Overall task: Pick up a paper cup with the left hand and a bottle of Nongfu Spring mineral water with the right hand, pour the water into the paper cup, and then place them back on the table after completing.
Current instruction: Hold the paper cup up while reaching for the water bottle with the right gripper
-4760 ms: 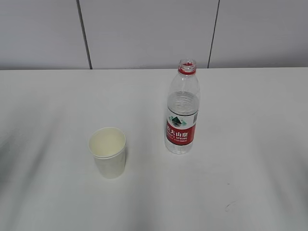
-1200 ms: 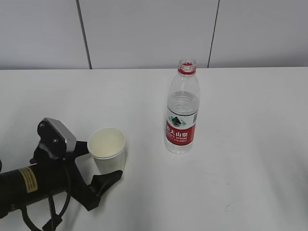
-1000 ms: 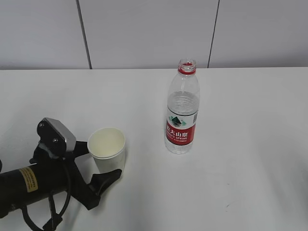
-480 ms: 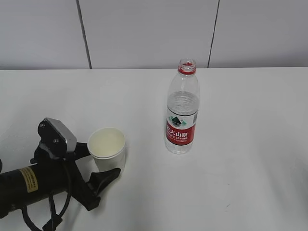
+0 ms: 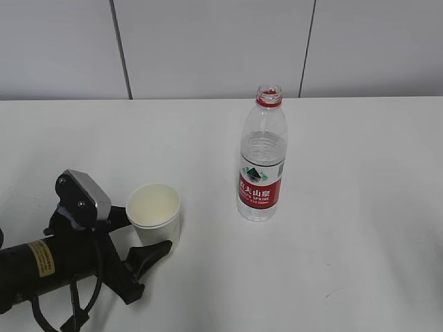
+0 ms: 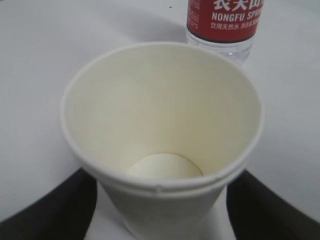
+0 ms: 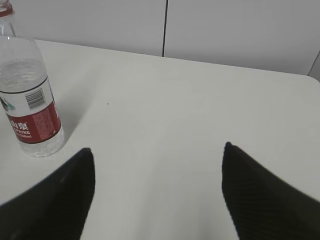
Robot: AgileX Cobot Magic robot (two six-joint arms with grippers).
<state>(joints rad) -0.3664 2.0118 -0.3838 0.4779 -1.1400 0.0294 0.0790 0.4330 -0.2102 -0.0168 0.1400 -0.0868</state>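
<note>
An empty white paper cup (image 5: 154, 207) stands upright on the white table (image 5: 346, 263), left of centre. My left gripper (image 5: 147, 229), with a yellow sticker on its arm, straddles the cup low down with one finger on each side. In the left wrist view the cup (image 6: 160, 115) fills the frame, and thin strips of table show between its wall and the black fingers (image 6: 45, 210). The Nongfu Spring bottle (image 5: 261, 173), uncapped with a red label, stands upright to the right and holds clear water (image 5: 261, 155). My right gripper (image 7: 157, 147) is open and empty, and the bottle (image 7: 27, 100) stands far to its left.
A grey panelled wall (image 5: 208, 48) runs behind the table's far edge. The right arm is outside the exterior view. White tabletop stretches in front of and to the right of the bottle.
The left arm has come in from the lower left and set its fingers around the cup. Over the last second the near finger has drawn in toward the cup. The cup and bottle have not moved.
</note>
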